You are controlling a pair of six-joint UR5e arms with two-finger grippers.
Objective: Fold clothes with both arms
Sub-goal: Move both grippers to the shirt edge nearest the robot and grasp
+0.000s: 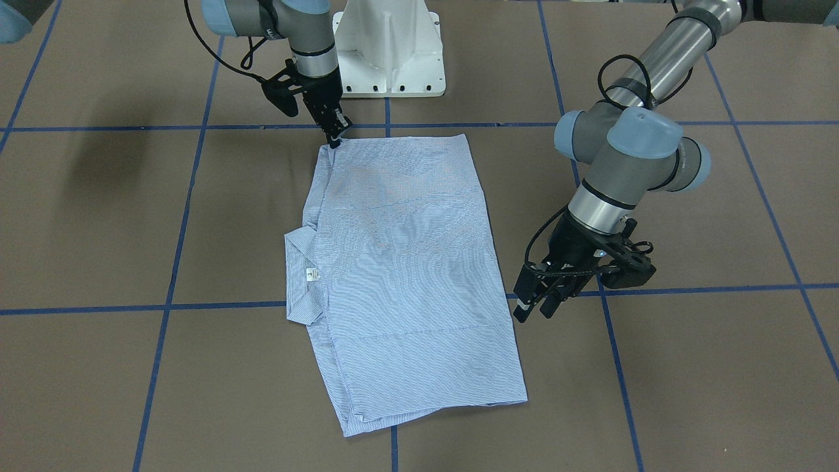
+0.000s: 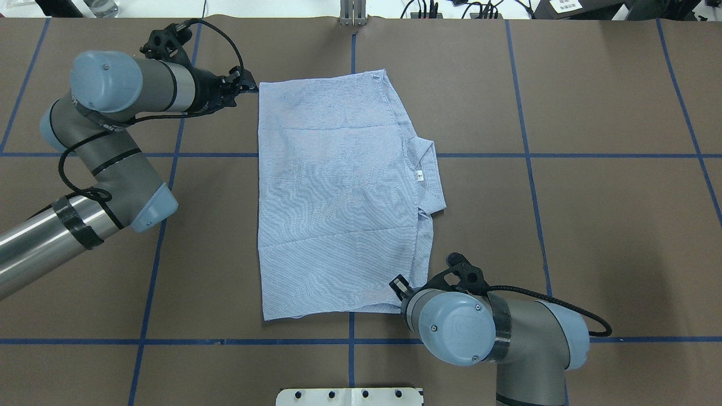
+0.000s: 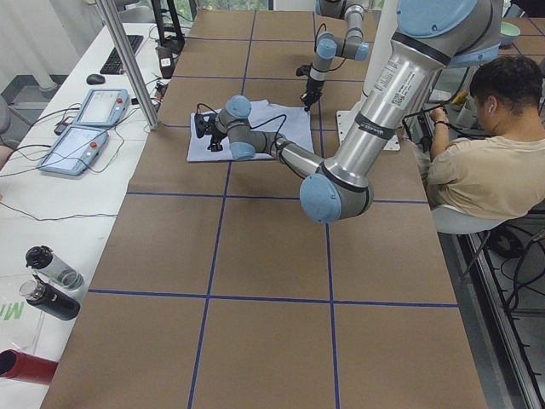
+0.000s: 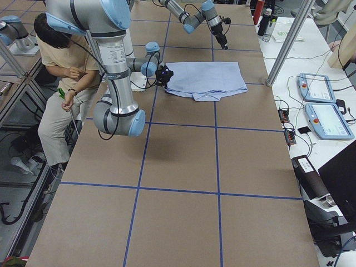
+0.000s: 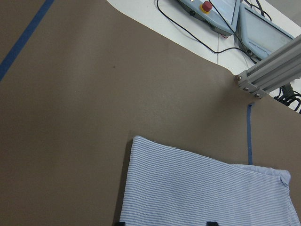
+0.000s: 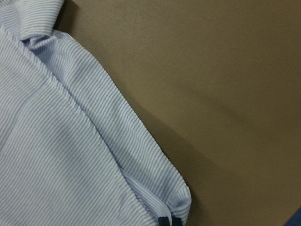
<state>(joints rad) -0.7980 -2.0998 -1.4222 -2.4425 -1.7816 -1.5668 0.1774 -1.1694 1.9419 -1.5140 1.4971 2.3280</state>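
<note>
The pinstriped shirt (image 1: 406,262) lies folded into a flat rectangle on the brown table, its collar (image 1: 301,275) with the white label sticking out on the side toward my right arm. My right gripper (image 1: 335,137) is down at the shirt's near corner on the collar side, shut on the cloth edge (image 6: 181,202). My left gripper (image 1: 534,313) is open and empty. It hovers just outside the shirt's far corner (image 2: 262,87) on the opposite side. In the left wrist view that corner (image 5: 136,141) lies ahead of the spread fingertips (image 5: 122,222).
The white pedestal base (image 1: 390,52) stands just behind the shirt. Blue tape lines (image 1: 170,262) grid the table. An aluminium post (image 5: 273,70) and teach pendants (image 3: 85,123) stand beyond the far edge. A seated person (image 3: 485,153) is behind the robot.
</note>
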